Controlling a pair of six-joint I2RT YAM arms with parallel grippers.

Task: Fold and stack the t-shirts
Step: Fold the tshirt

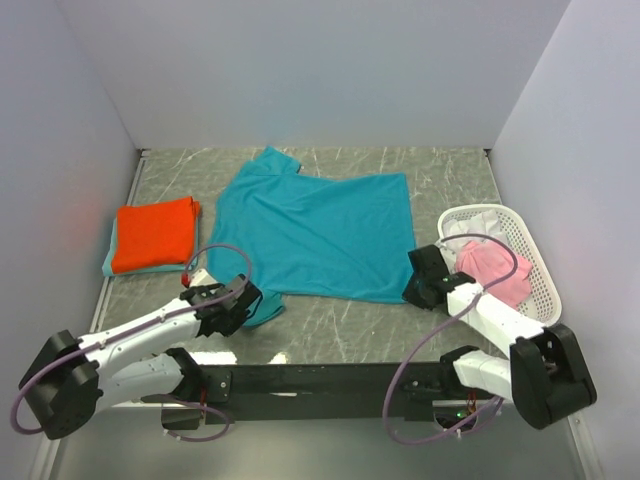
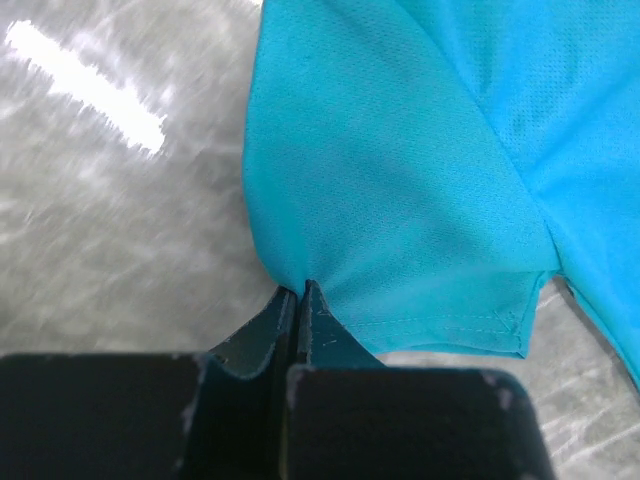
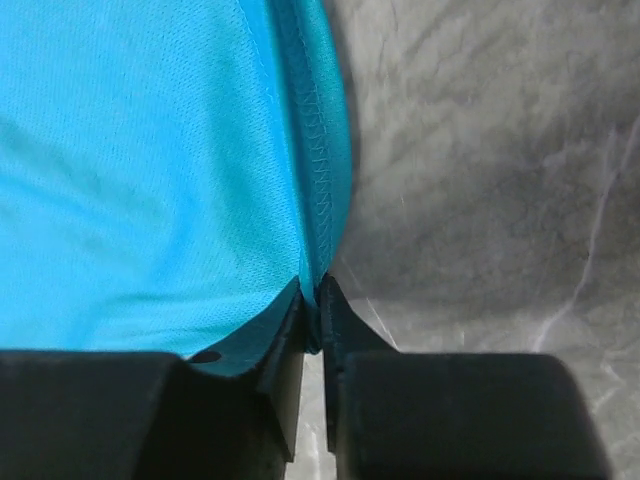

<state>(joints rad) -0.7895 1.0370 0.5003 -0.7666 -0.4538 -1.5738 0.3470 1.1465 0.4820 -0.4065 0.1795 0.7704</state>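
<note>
A teal-blue t-shirt (image 1: pixel 315 230) lies spread flat across the middle of the table. My left gripper (image 1: pixel 250 300) is shut on its near left corner, and the cloth (image 2: pixel 400 200) fans out from between the closed fingers (image 2: pixel 300 295). At the near right corner my right gripper (image 1: pixel 415 290) is pinched on the hemmed edge (image 3: pixel 318 150), with the fabric caught between its fingers (image 3: pixel 315 290). An orange-red t-shirt (image 1: pixel 152 232) lies folded at the left on top of a light teal one (image 1: pixel 107 262). A pink t-shirt (image 1: pixel 497 272) is crumpled in the basket.
A white plastic mesh basket (image 1: pixel 535 250) stands at the right edge, holding pink and white cloth. Grey walls close in the table on three sides. The black arm-mount rail (image 1: pixel 320 378) runs along the near edge.
</note>
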